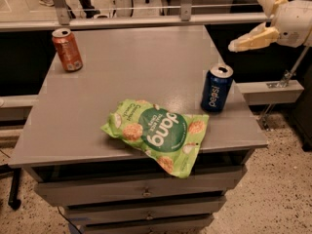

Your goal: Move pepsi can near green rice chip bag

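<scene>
Now, start with the big piece: the grey table (146, 62) fills the middle of the camera view, with a stack of drawers (146, 191) beneath its front edge. All of them are shut, so what's inside is anyone's guess.

On top, the green rice chip bag (158, 133) lies flat and crinkled at the front, its lower corner drooping over the table's lip. It looks sealed and puffed, with nothing spilled.

Up at the right, the gripper (244, 18) hangs in the air beyond the table's right side, above the pepsi can (217, 88) and well apart from it. Its fingers are splayed wide — one points up, one reaches left — and it holds nothing.

And the pepsi can? It stands upright on the table, just beside the bag's upper right corner and close to the table's right edge. By my reading it already stands near the bag, so the step in hand looks like getting the arm clear.

To do that well, take the arm up and outward, away from the silver top, with the claw wide so the lower finger never sweeps across the rim. That can sits near the edge, so one nudge could tip it or send it off the side. If a closer placement is wanted, come down straight over the can, not from the bag side.

Smallest last — the orange can (67, 49) stands upright at the far left corner, well apart from everything. I cannot tell whether either can is opened.
</scene>
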Controlling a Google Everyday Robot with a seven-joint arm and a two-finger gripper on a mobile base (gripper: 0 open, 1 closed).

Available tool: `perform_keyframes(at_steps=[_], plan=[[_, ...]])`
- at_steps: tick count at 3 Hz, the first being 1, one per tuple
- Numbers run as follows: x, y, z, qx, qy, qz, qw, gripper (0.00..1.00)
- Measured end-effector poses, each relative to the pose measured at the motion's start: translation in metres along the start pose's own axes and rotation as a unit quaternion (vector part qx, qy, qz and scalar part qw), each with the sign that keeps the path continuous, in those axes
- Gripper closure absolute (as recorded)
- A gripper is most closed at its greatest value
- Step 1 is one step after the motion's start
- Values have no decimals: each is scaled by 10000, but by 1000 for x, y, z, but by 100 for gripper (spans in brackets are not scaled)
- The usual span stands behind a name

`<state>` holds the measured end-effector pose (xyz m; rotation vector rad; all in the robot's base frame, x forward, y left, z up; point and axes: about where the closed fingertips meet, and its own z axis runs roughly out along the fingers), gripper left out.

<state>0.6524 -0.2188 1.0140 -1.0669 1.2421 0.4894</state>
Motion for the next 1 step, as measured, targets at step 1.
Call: perform_keyframes(at_steps=[1], plan=[[-5,-5,1,47,-36,-111,9999,0]])
